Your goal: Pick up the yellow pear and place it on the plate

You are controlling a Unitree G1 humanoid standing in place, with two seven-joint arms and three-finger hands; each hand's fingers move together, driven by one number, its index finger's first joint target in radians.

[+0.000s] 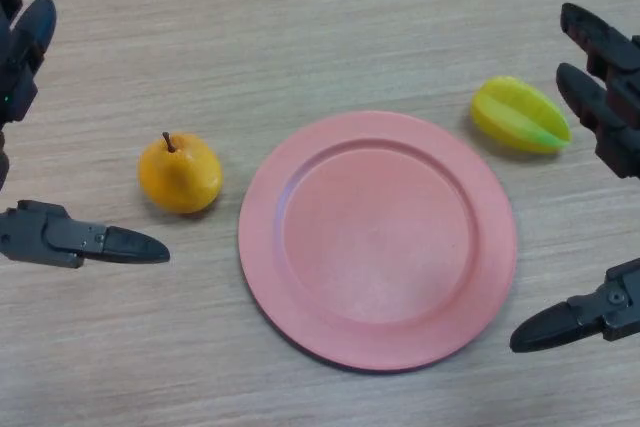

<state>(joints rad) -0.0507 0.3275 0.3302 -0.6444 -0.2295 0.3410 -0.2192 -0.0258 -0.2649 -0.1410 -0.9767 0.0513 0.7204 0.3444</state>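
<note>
Pear: yellow-orange, brown stem up, sat on the table just left of the plate, apart from its rim. It looked like a light, rigid model fruit with a smooth, likely slippery skin. The best hold was judged to be across the broad lower belly, thumb against fingers, clear of the stem.

Plate: pink, shallow, bare, at centre.

Starfruit: yellow-green, lay right of the plate, not part of the job.

Left hand: spread, holding nothing, thumb pointing toward the pear from below left, near but not touching.

Right hand: spread, idle at the right edge beside the starfruit.

Table: pale wood grain, flat, matte, with open room around the pear except on the right, where the plate's rim is close.
</note>
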